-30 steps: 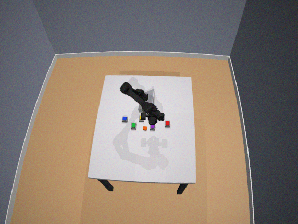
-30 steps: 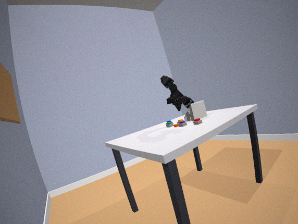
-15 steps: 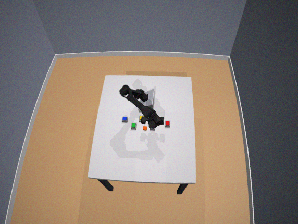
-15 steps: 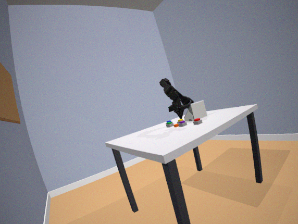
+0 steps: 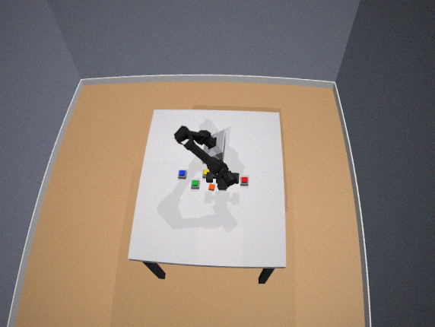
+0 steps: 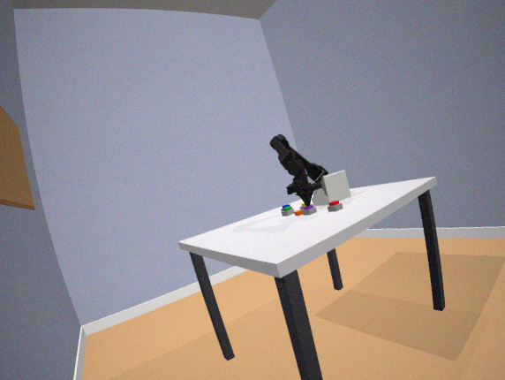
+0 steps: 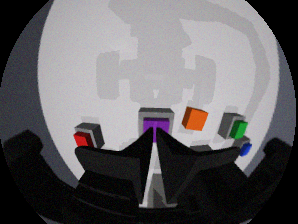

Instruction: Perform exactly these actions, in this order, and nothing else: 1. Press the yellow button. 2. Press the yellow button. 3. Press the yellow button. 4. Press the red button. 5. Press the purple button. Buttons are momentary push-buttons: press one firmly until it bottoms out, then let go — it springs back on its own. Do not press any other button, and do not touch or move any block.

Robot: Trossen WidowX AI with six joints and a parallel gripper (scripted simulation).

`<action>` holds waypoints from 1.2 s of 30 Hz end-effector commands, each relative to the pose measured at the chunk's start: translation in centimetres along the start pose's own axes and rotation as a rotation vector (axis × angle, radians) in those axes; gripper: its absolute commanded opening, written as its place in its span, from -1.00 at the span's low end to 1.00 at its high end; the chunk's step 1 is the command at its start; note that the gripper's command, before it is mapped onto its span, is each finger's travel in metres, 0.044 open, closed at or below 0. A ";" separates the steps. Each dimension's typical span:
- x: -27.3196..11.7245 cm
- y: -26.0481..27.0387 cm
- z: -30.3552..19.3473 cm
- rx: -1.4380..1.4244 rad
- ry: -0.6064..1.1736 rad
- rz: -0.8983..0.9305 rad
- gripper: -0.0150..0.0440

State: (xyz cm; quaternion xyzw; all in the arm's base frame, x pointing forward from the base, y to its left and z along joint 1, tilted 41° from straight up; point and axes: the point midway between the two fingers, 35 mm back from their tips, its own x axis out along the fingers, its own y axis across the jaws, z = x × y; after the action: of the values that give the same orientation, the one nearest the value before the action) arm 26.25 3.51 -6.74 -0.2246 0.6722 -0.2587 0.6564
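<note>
The purple button [image 6: 311, 207] [image 7: 149, 123] sits in a grey housing, its cap raised. My gripper [image 6: 307, 205] [image 7: 154, 130] is shut and empty, pointing down with its fingertips at the purple cap. I cannot tell whether they touch it. In the top view the gripper hides the purple cap. The red button [image 5: 244, 179] [image 6: 334, 203] [image 7: 82, 140] is to one side, its cap raised. The yellow button [image 5: 205, 173] is partly covered by the arm in the top view; its cap is hidden behind the fingers in the wrist view.
An orange block [image 5: 211, 187] [image 6: 298, 213] [image 7: 194, 119] lies close to the purple button. The green button [image 5: 195, 183] [image 6: 287, 209] [image 7: 239, 129] and the blue button [image 5: 182, 173] [image 7: 245, 149] are beyond it. A pale upright panel [image 6: 336, 186] stands behind, near the arm.
</note>
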 end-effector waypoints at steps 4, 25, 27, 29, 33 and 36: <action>0.4 -0.2 -0.3 -0.008 0.005 -0.010 -0.42; -2.9 -0.1 -0.3 -0.009 0.005 -0.009 -0.42; -2.9 -0.1 -0.3 -0.009 0.005 -0.009 -0.42; -3.0 0.1 -0.2 -0.009 0.005 -0.008 -0.33; -5.2 4.3 0.1 -0.011 0.003 0.004 0.02; -7.2 8.3 -0.4 -0.011 0.004 0.009 0.29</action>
State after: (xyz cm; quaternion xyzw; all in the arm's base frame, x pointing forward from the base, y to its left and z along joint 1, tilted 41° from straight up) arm 26.79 10.72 -5.74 -0.2247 0.6754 -0.2588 0.6529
